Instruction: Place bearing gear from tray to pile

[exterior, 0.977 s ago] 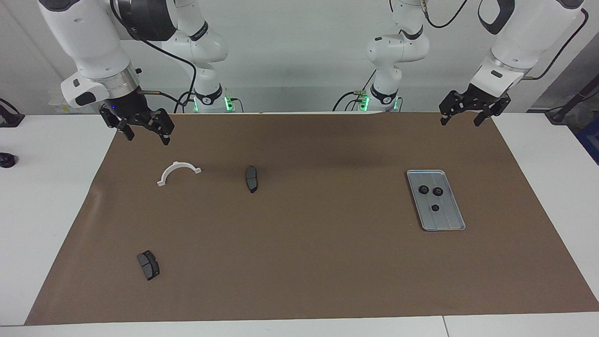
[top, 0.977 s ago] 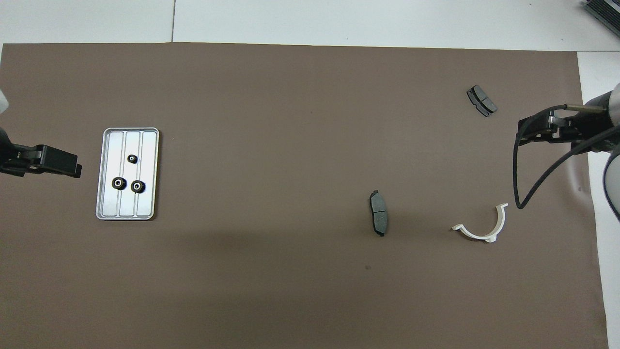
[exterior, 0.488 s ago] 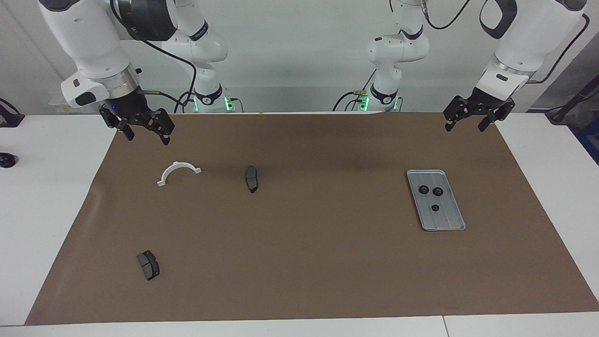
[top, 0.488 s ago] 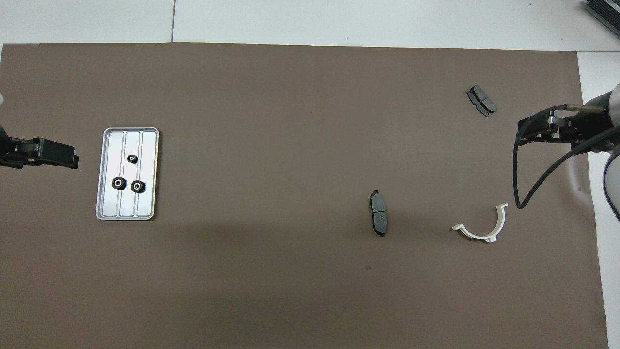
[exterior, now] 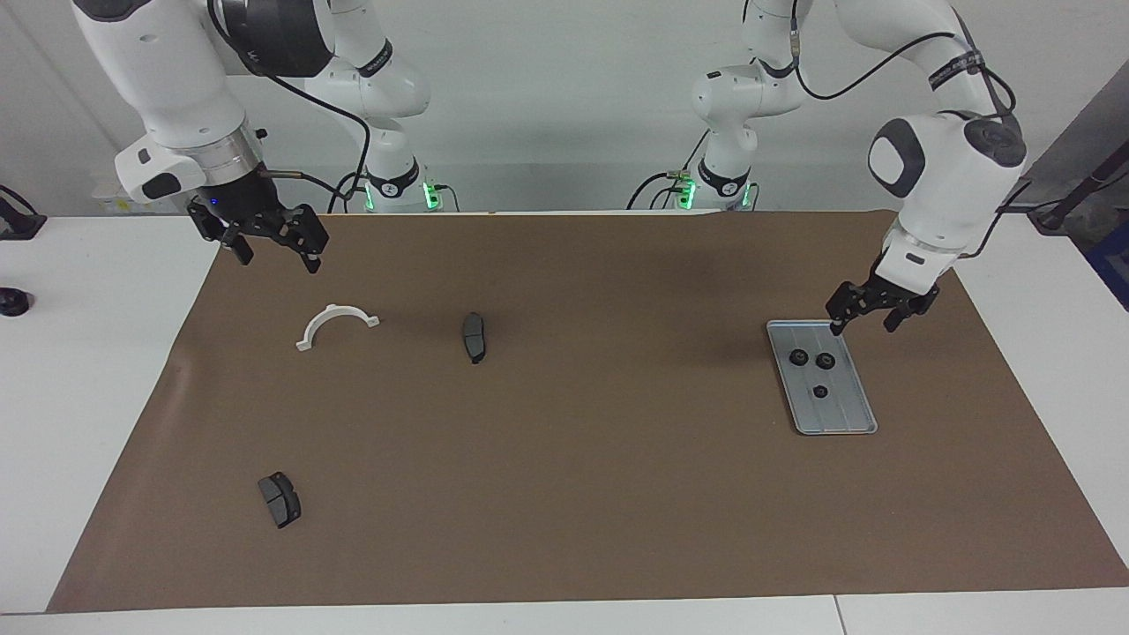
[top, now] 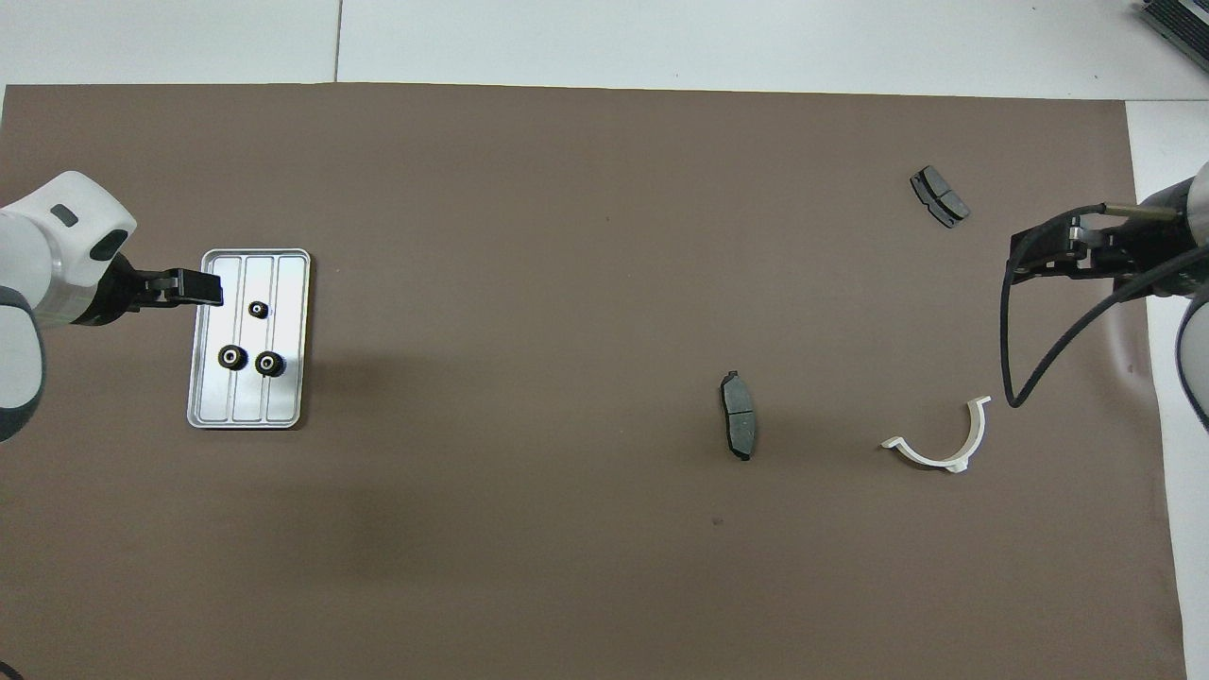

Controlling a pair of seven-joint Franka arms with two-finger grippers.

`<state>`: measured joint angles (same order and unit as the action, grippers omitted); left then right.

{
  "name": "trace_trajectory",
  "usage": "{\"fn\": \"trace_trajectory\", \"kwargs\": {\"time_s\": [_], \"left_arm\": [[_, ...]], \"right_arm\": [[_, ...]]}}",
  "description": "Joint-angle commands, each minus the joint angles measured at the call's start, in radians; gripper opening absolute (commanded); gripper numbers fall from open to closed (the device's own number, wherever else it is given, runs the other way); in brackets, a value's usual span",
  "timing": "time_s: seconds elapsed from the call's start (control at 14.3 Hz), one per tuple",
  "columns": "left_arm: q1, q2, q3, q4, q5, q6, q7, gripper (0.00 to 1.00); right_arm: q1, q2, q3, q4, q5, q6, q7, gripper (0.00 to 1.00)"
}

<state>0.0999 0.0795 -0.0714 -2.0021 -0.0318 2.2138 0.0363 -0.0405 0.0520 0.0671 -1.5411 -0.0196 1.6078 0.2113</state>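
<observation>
The left gripper has come down and forward since a second ago, when it hung high over the brown mat's edge at the left arm's end; it now hangs well above the outer long side of the tray, its claw spread open and holding nothing. In the overhead view the left gripper overlaps the tray's rim at the left arm's end of the table. The tray has not moved, and the three gears still lie in it: a pair of gears side by side nearer the robots and a single gear farther from them, none touching the gripper. The right gripper waits where it was, raised over the mat's side edge at the right arm's end, its claw also spread open and empty. The white half-ring lies below it on the brown mat, unchanged. One brake pad rests toward the middle of the mat, and a second brake pad lies farther from the robots at the right arm's end; both are as before.
</observation>
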Motion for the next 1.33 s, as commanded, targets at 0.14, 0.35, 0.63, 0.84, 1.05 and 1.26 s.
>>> {"fn": "trace_trajectory", "kwargs": {"time_s": [0.14, 0.35, 0.63, 0.84, 1.05, 1.26], "left_arm": [[0.014, 0.123, -0.008, -0.075, -0.007, 0.24, -0.03, 1.0], [0.008, 0.187, -0.008, -0.073, -0.007, 0.294, -0.039, 0.95], [-0.008, 0.22, -0.008, -0.073, -0.007, 0.331, -0.041, 0.6], [-0.008, 0.223, -0.008, -0.08, -0.005, 0.346, -0.039, 0.49], [-0.014, 0.223, -0.008, -0.081, -0.005, 0.346, -0.039, 0.44], [-0.014, 0.221, -0.007, -0.078, -0.005, 0.345, -0.036, 0.0]], "right_arm": [[-0.007, -0.018, 0.002, -0.016, 0.024, -0.013, -0.026, 1.0], [-0.006, -0.018, 0.002, -0.016, 0.024, -0.013, -0.026, 1.0], [-0.006, -0.018, 0.002, -0.016, 0.024, -0.013, -0.026, 1.0], [-0.006, -0.018, 0.002, -0.017, 0.024, -0.013, -0.024, 1.0], [-0.006, -0.018, 0.002, -0.017, 0.024, -0.013, -0.026, 1.0], [-0.006, -0.018, 0.002, -0.016, 0.024, -0.013, -0.026, 1.0]]}}
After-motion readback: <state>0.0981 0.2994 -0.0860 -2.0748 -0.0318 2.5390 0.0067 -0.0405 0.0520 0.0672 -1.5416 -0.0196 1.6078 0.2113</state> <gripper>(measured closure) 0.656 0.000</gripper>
